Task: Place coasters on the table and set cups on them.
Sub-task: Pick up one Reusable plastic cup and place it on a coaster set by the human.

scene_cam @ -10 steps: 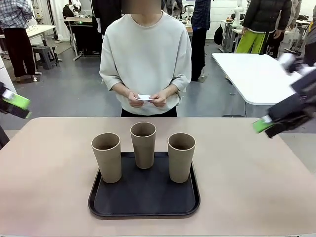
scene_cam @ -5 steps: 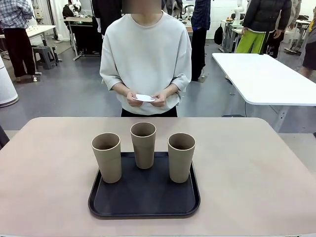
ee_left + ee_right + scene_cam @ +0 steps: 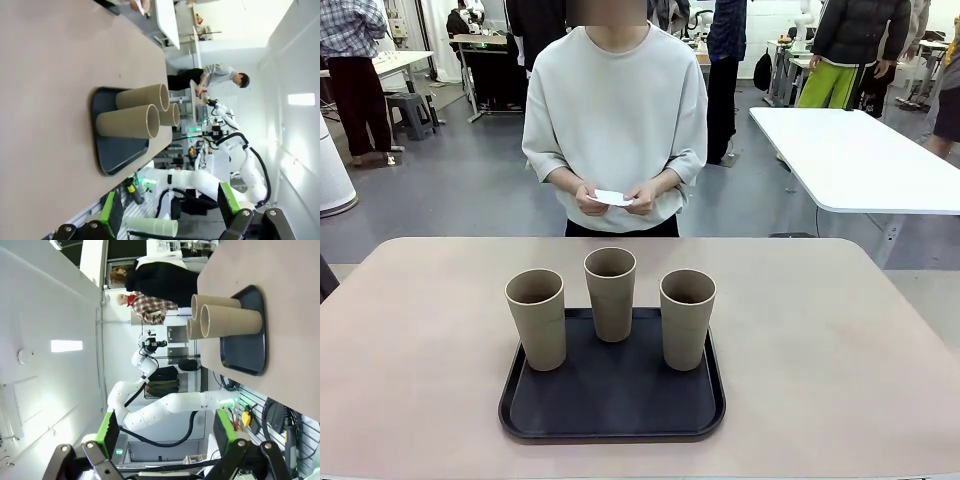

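3 tan paper cups stand upright in a loose triangle on the black tray. The tray lies on the beige surface, toward the robot's side. Beyond the far edge, the person holds the thin white coasters between 2 hands at waist height, clear of the surface. The left pincer is spread wide with nothing between its jaws. The right pincer is likewise wide apart and empty.
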Tool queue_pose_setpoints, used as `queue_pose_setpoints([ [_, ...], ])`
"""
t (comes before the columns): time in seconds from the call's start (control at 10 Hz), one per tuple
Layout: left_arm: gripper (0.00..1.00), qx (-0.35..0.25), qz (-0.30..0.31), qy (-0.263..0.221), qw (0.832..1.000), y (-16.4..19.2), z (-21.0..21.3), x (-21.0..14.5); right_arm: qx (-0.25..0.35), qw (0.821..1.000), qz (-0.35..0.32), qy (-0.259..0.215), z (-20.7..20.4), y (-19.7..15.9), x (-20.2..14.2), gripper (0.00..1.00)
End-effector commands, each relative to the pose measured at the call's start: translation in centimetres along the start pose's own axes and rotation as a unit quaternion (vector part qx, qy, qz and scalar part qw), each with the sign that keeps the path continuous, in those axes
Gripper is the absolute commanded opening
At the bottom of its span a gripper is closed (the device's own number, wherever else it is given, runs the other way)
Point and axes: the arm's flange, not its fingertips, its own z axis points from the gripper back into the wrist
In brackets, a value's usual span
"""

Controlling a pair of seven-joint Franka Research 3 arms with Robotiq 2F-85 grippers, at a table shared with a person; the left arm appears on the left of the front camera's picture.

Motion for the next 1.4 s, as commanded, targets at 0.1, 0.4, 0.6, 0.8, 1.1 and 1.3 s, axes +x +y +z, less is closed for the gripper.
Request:
queue_pose_setpoints([
  [0.1,1.00,0.011,-0.009,0.007,1.000,0.41,0.99,-0.09,-0.029,0.999,0.001,0.044,-0.04,0.22,-0.54,1.00],
  [0.4,1.00,0.006,0.002,0.000,1.000,0.41,0.30,0.12,-0.018,1.000,-0.010,0.023,-0.50,-0.14,-0.27,1.00],
  [0.6,1.00,0.006,0.002,0.000,1.000,0.41,0.30,0.12,-0.018,1.000,-0.010,0.023,-0.50,-0.14,-0.27,1.00],
  [0.8,1.00,0.006,0.002,0.000,1.000,0.41,0.30,0.12,-0.018,1.000,-0.010,0.023,-0.50,-0.14,-0.27,1.00],
  [1.1,1.00,0.006,0.002,0.000,1.000,0.41,0.30,0.12,-0.018,1.000,-0.010,0.023,-0.50,-0.14,-0.27,1.00],
  [1.3,1.00,0.006,0.002,0.000,1.000,0.41,0.30,0.12,-0.018,1.000,-0.010,0.023,-0.50,-0.14,-0.27,1.00],
])
